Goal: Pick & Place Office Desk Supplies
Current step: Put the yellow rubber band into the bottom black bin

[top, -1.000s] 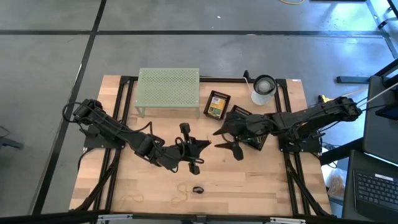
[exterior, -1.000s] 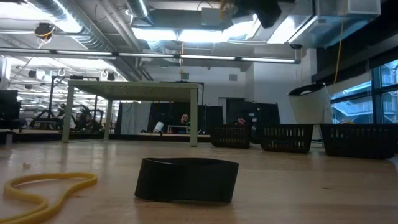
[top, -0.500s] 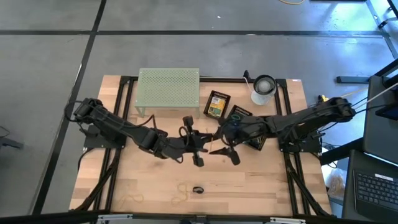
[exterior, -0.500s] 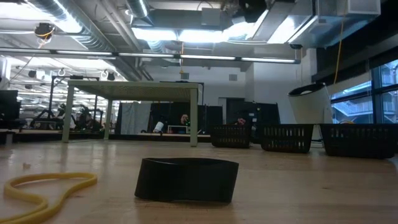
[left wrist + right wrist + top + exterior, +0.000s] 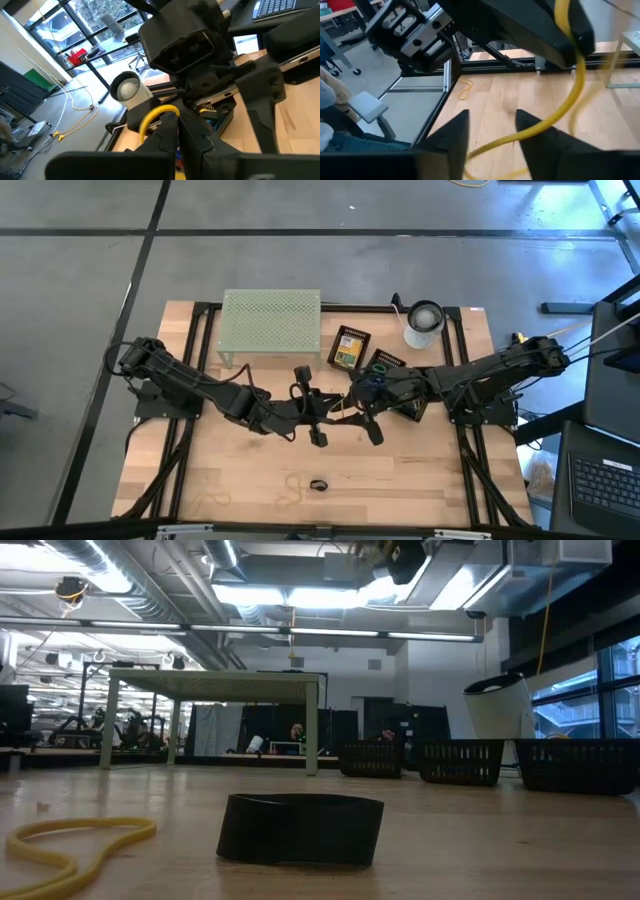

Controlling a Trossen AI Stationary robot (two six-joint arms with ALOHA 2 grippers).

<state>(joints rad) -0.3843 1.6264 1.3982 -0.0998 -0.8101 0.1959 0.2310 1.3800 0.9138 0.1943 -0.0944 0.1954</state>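
While the left gripper (image 5: 318, 412) pinches a yellow rubber band (image 5: 565, 107), the right gripper (image 5: 362, 415) is closing, the band hanging just before its fingers.

Rack (image 5: 271, 320) at 12 o'clock, black baskets (image 5: 349, 348) at 1, cup (image 5: 423, 324) at 2, clip (image 5: 318, 485) + bands (image 5: 291, 489) at 6.

Pale green perforated rack (image 5: 271, 325) at desk's (image 5: 420, 470) far edge, left of centre. White cup-like cylinder (image 5: 424, 324) near far right corner, well apart from rack. Grey floor (image 5: 90, 300) around desk. Laptop keyboard (image 5: 605, 480) off right side.
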